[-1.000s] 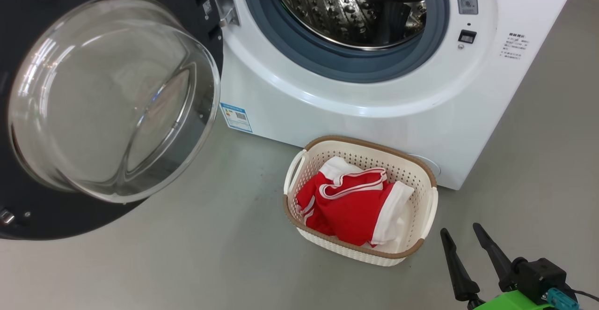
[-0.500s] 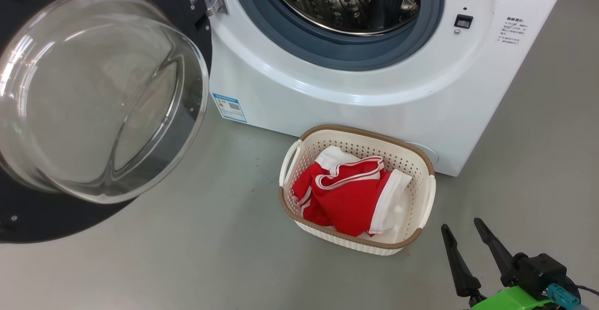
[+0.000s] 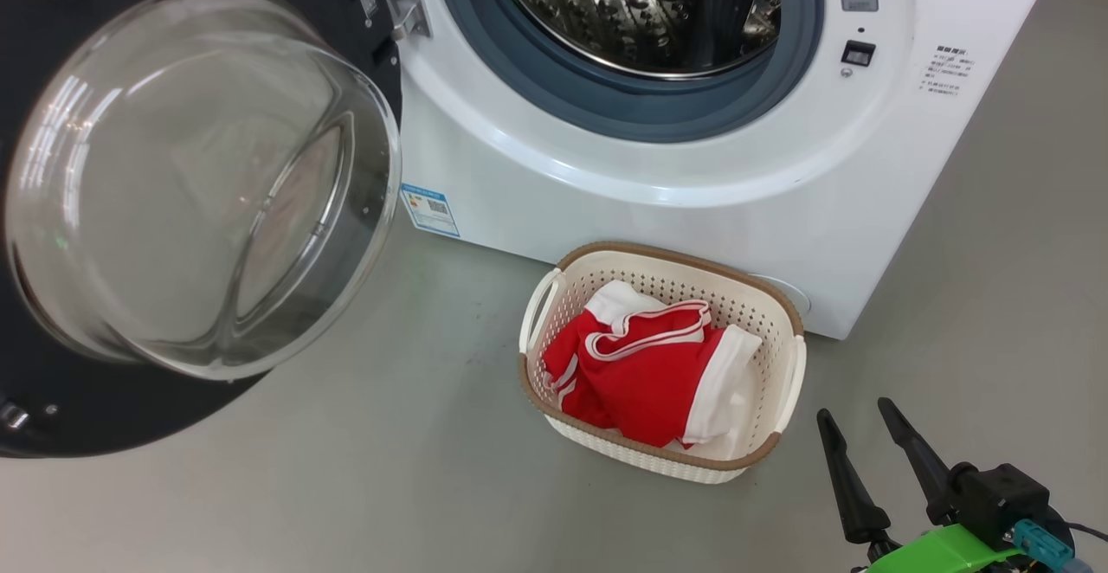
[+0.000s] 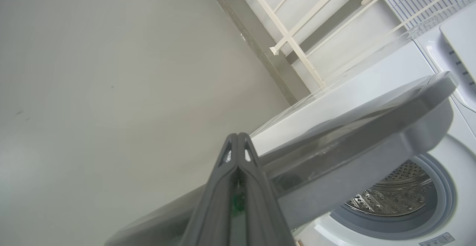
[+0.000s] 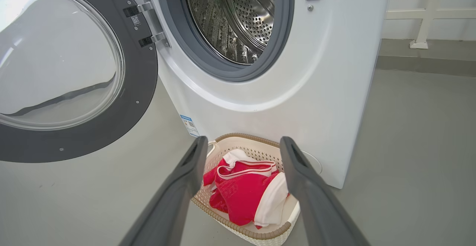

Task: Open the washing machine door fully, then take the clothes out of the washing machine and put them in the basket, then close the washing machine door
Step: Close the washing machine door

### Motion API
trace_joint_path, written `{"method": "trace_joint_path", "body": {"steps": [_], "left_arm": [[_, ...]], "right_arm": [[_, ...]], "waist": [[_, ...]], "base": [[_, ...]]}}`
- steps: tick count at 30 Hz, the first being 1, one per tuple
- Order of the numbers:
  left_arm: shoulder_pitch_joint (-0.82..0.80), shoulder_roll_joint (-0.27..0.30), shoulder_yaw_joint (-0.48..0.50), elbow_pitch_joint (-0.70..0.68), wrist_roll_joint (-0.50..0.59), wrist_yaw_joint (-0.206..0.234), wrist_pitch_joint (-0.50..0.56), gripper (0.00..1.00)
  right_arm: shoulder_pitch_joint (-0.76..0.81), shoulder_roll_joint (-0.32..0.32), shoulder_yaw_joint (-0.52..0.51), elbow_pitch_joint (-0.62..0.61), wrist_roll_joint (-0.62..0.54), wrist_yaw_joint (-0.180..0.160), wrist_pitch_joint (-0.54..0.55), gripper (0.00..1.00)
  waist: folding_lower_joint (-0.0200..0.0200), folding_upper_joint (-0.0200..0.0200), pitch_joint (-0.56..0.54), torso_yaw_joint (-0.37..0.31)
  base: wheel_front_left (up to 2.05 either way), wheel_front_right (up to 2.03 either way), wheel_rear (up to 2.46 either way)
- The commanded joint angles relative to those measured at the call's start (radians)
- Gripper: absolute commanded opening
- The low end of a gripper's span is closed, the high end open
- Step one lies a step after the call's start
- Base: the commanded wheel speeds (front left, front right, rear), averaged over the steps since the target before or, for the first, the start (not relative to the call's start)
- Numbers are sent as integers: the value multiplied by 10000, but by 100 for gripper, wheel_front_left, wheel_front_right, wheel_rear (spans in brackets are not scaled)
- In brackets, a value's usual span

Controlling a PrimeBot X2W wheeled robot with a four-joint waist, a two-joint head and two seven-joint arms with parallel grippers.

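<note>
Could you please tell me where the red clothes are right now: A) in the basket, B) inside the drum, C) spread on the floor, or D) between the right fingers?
A: the clothes lie in the basket, and no red shows in the drum.

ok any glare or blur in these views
Head view: reflections glare on the washing machine door, the rest sharp. Left wrist view: the left gripper and door edge are close and blurred. Right wrist view: the right gripper is soft, the basket and clothes crisp.
</note>
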Motion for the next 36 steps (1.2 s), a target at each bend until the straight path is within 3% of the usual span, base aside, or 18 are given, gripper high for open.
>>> {"method": "trace_joint_path", "body": {"steps": [1, 19, 36], "left_arm": [[274, 480, -45, -444, -128, -69, 295, 0], [2274, 601, -769, -3924, -2189, -69, 2098, 0], [3204, 606, -1910, -6813, -3652, -69, 2554, 0]], "right_arm": [[-193, -52, 223, -237, -38, 75, -65, 100], [131, -16, 4, -381, -7, 75, -65, 100], [391, 98, -102, -462, 36, 75, -65, 100]], "waist": [[0, -1, -90, -17], [0, -1, -727, -178], [0, -1, -1038, -789]], "base": [[0, 0, 0], [0, 0, 0], [0, 0, 0]]}}
